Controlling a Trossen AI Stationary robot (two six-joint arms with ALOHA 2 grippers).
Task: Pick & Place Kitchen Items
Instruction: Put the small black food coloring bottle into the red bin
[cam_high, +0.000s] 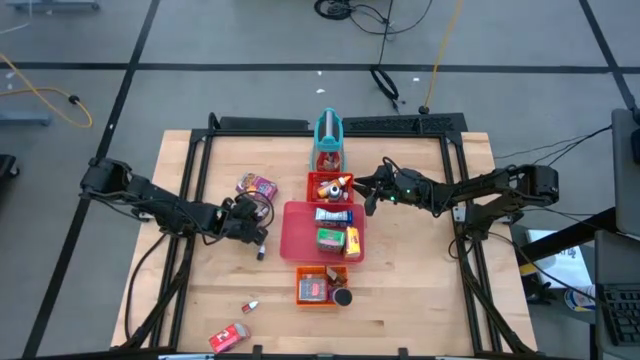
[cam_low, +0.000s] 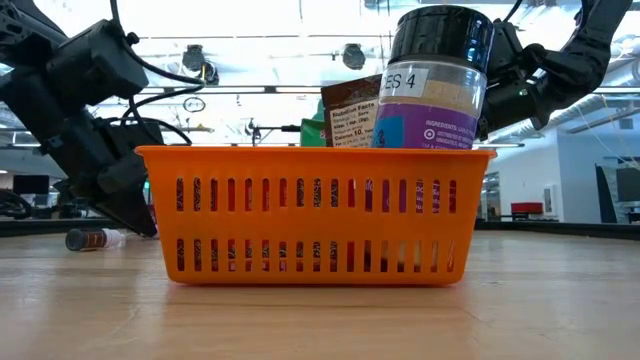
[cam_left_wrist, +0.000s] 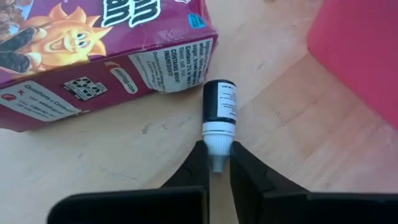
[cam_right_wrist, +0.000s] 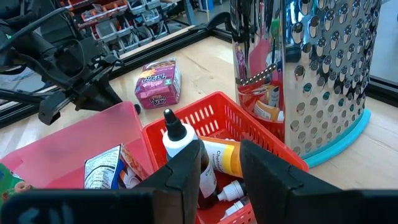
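Note:
A tiny dark bottle (cam_left_wrist: 219, 109) with a white cap lies on the wood beside a pink-purple box (cam_left_wrist: 93, 56), which lies flat (cam_high: 257, 186). My left gripper (cam_left_wrist: 217, 167) is at the table's left middle (cam_high: 252, 226), shut on the bottle's cap end. My right gripper (cam_right_wrist: 221, 171) hangs open over the small red basket (cam_right_wrist: 217, 112) (cam_high: 330, 187). A dark bottle with a black nozzle (cam_right_wrist: 177, 134) and a yellow one (cam_right_wrist: 224, 158) sit in that basket below its fingers. My left gripper pinches the narrow tip of the bottle's white cap (cam_left_wrist: 217, 158) between its two fingers (cam_left_wrist: 194, 171). The fingers slant down and lie along the bottle's length. The bottle lies on its side on the table, its dark body pointing away toward the pink-purple box.
A large red tray (cam_high: 296, 240) with boxes sits mid-table. An orange basket (cam_low: 315, 215) (cam_high: 320, 287) with a purple can (cam_low: 435, 80) stands near the front. A metal grater on a teal base (cam_right_wrist: 311, 68) stands behind the red basket. A red box (cam_high: 230, 337) lies at the near edge.

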